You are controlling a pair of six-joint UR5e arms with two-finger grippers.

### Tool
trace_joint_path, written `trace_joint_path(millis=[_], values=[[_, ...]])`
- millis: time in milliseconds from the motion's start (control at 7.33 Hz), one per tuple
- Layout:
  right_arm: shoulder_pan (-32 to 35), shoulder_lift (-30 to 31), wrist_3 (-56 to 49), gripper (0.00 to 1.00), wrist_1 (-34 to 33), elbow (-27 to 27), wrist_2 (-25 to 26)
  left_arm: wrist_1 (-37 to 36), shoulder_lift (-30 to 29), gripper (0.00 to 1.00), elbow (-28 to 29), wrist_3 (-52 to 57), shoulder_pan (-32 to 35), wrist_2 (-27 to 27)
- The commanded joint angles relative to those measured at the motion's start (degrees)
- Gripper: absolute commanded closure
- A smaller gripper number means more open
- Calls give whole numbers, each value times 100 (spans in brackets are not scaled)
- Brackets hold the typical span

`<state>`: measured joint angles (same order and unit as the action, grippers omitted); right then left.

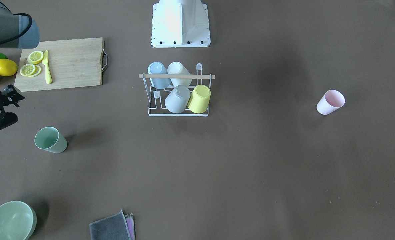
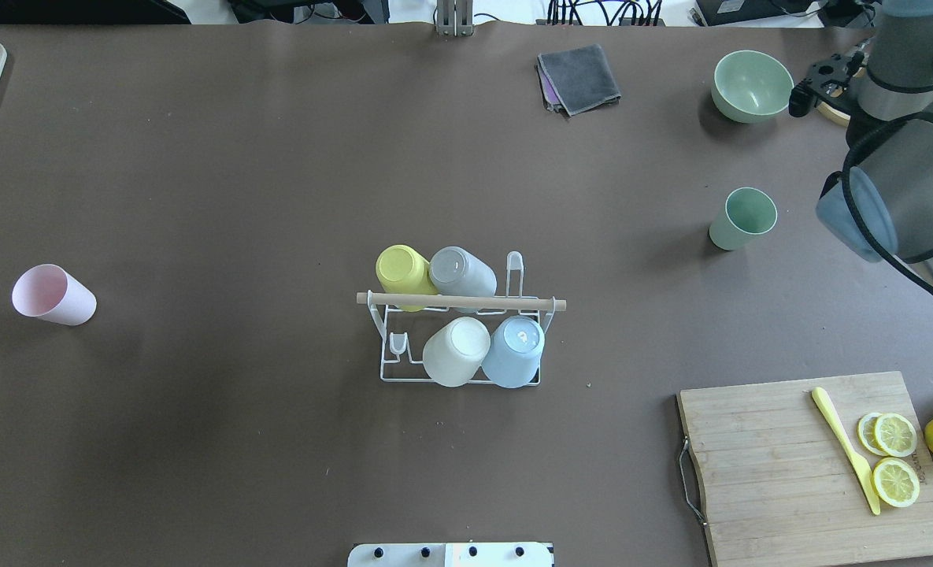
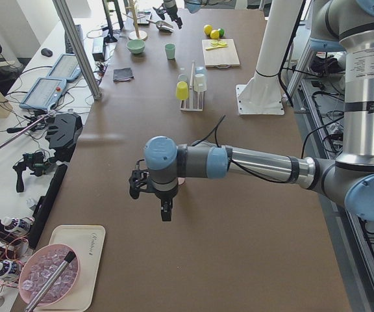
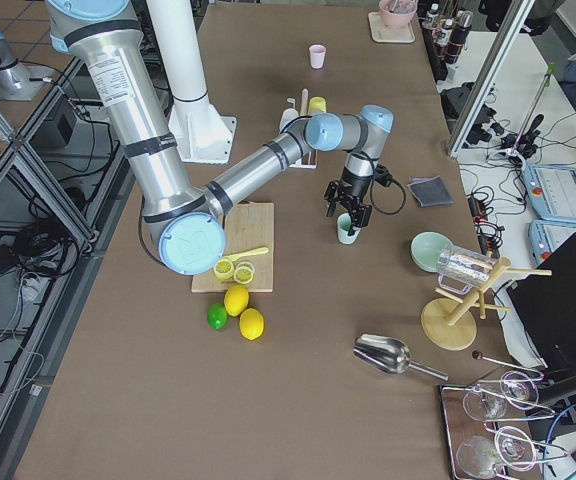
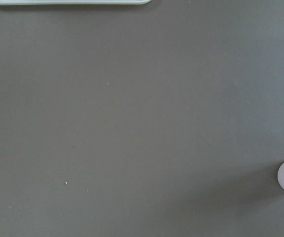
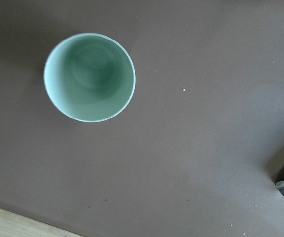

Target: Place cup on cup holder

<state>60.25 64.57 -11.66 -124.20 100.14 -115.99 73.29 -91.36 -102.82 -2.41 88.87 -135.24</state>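
The white wire cup holder (image 2: 460, 302) with a wooden rod handle stands mid-table and carries yellow, grey, white and blue cups upside down. A green cup (image 2: 742, 219) stands upright on the table to its right, also in the right wrist view (image 6: 89, 76). My right gripper (image 2: 816, 79) hovers above and beyond the green cup, its fingers apart and empty. A pink cup (image 2: 53, 295) stands upright at far left. My left gripper (image 3: 165, 213) hangs over the table near the pink cup. It is open.
A wooden cutting board (image 2: 773, 465) with lemon slices and a yellow knife (image 2: 845, 449) lies at near right, with whole lemons (image 1: 4, 67) beside it. A green bowl (image 2: 752, 85) and a grey cloth (image 2: 579, 77) are at the far side. The robot base (image 1: 180, 23) is on the near side of the holder.
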Motion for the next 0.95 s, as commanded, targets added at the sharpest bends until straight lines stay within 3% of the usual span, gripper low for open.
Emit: trace_joint_path(millis=[0,136,545,818], values=[[-171,-1274,-310,0,-560,-1201,24,-2029,-1604,1,286,12,-745,654],[-276,-1654,-320,0,-570,-1651,102,-2246,-2039,1,541,12,-905,866],[-846,-2455,-320,0,-492,-2837,531,-2231,-2296,1,858,21,-1756,824],[-1198,-2493,-328,0,-213,-3078,1014,-1630,-2438,1,1331,12,-2074,798]])
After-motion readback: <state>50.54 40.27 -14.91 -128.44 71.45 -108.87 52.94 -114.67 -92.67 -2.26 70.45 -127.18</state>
